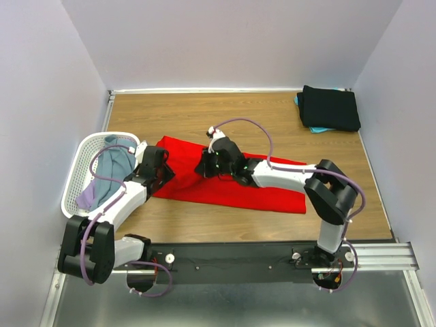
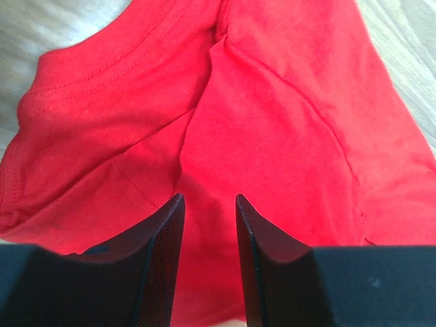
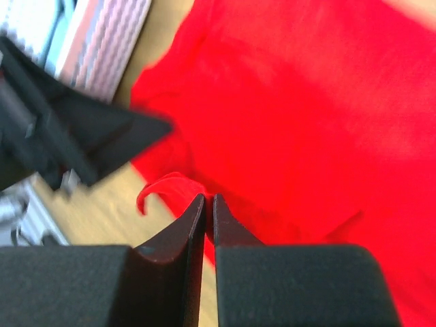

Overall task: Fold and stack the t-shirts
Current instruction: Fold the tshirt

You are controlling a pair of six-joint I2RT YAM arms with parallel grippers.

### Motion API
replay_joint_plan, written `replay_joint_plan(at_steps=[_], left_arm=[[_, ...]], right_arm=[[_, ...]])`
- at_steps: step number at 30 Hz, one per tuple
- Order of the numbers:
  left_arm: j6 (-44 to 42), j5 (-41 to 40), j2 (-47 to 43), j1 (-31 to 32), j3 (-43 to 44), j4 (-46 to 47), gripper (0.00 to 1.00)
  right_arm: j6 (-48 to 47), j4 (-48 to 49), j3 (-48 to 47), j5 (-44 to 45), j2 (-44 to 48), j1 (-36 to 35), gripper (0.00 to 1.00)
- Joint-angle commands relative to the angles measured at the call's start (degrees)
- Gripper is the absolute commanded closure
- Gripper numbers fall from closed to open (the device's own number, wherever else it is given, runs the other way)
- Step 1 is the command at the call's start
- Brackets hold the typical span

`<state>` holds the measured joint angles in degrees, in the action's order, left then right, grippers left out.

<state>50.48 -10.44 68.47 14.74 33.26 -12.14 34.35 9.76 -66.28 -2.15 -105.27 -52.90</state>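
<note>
A bright red t-shirt [image 1: 231, 187] lies spread across the middle of the table, partly folded and creased. My left gripper [image 1: 163, 174] hovers over its left end near the collar. In the left wrist view this gripper [image 2: 209, 199] is open, and red cloth [image 2: 272, 122] shows below and between the fingers. My right gripper [image 1: 206, 167] is over the shirt's left half. In the right wrist view it [image 3: 209, 197] is shut on a raised fold of the red shirt [image 3: 306, 102], and a curl of hem [image 3: 160, 187] sticks out beside the fingertips.
A white mesh basket [image 1: 85, 153] at the left edge holds a grey-blue shirt [image 1: 112, 170] and a lavender one [image 1: 88, 196]. A folded black shirt [image 1: 330, 107] lies on a teal one [image 1: 300, 101] at the back right corner. Walls close in three sides.
</note>
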Motion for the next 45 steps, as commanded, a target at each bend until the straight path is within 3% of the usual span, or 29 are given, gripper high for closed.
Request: replay_joint_plan(at_steps=[1, 8, 16, 20, 23, 24, 31, 39, 45], left_arm=[[-2.22, -0.02, -0.18, 0.11, 2.60, 1.24, 0.55], [-4.42, -0.99, -0.70, -0.33, 4.89, 0.63, 0.53], [-5.74, -0.11, -0.97, -0.59, 5.59, 1.15, 0.53], [-5.30, 1.03, 0.44, -0.42, 5.42, 2.12, 0.53], [-4.60, 1.21, 1.58, 0.90, 5.85, 2.91, 0.54], [-4.51, 1.03, 1.84, 1.08, 6.03, 3.00, 0.54], [-3.81, 0.77, 4.57, 2.13, 8.31, 3.53, 0.55], [-2.67, -0.99, 8.88, 2.31, 9.38, 3.53, 0.58], [-1.97, -0.64, 12.65, 2.40, 6.22, 5.10, 0.68]], right_arm=[[-1.13, -3.34, -4.99, 1.89, -4.49, 2.19, 0.85], [2.39, -4.48, -9.04, 3.82, -9.95, 5.79, 0.85], [5.81, -4.49, -7.11, 3.82, -12.15, 7.20, 0.85], [6.61, -4.49, -5.26, 4.70, -10.66, 7.20, 0.66], [5.65, -4.66, -4.74, 5.23, -8.29, 7.20, 0.44], [5.29, -4.92, -4.73, 5.40, -7.50, 7.20, 0.42], [5.03, -6.24, -3.59, 5.06, -2.75, 7.11, 0.42], [3.53, -7.21, -6.93, 2.86, -6.78, 7.11, 0.43], [3.53, -7.30, -5.71, 1.27, -7.76, 5.97, 0.46]])
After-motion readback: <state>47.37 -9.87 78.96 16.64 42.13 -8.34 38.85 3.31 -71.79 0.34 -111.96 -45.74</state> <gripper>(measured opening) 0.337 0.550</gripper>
